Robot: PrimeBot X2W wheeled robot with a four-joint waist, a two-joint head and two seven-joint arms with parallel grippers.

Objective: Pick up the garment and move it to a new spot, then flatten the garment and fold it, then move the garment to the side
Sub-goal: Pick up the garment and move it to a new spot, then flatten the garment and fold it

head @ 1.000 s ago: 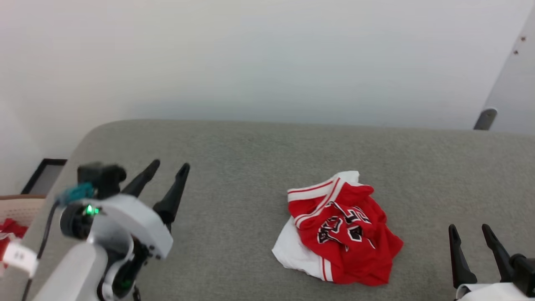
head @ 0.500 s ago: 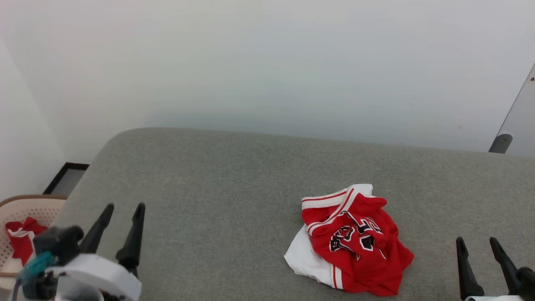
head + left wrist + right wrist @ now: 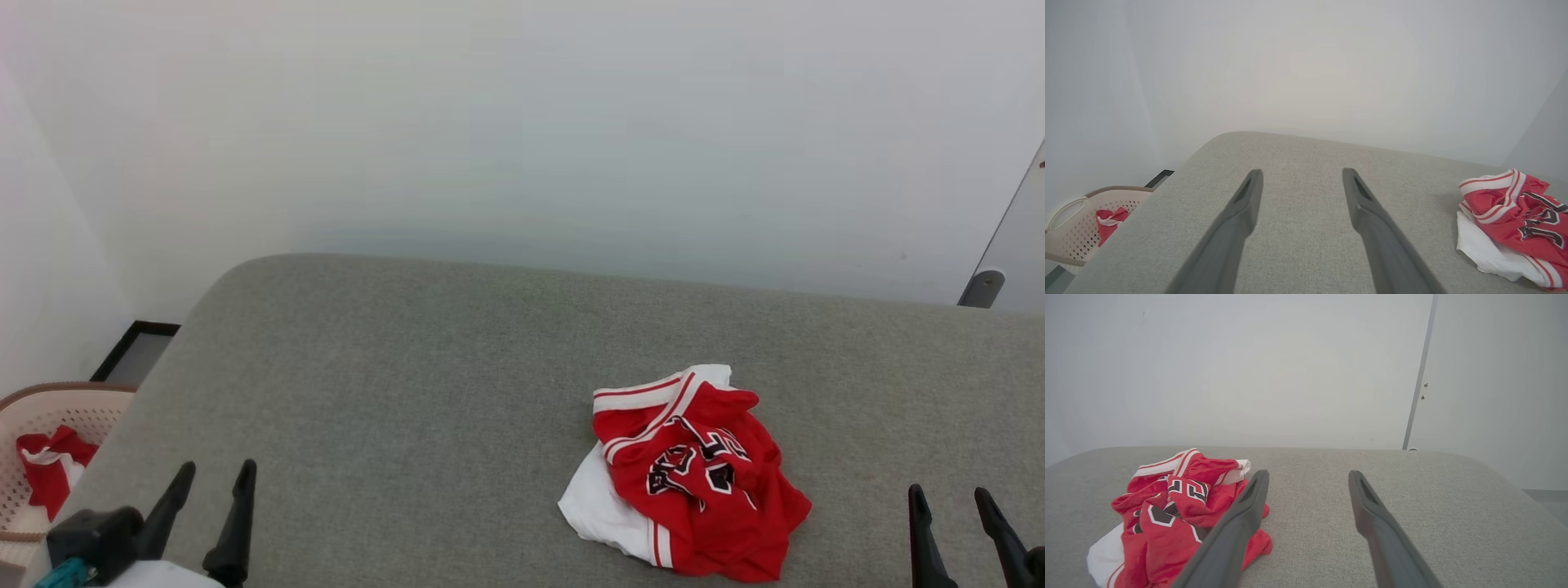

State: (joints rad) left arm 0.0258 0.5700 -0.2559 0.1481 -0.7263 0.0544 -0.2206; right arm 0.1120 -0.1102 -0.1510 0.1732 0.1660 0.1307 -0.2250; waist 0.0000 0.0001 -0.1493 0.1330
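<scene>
Garment (image 3: 694, 482) is crumpled in a heap on the grey cushion (image 3: 408, 367), right of middle. Its black, white-edged lettering is too scrunched to read. Pale basket (image 3: 73, 392) off the left end has a small red-and-white cloth (image 3: 49, 478) in it. Left claw (image 3: 216, 469) and right claw (image 3: 947, 494) are both spread wide, gripping nothing.

There is one garment (image 3: 694, 478) on one grey padded surface (image 3: 408, 367). There are two grippers, the left gripper (image 3: 217, 465) and the right gripper (image 3: 947, 490), each with two dark fingers. One basket (image 3: 73, 400) holds one small red cloth (image 3: 49, 461).
</scene>
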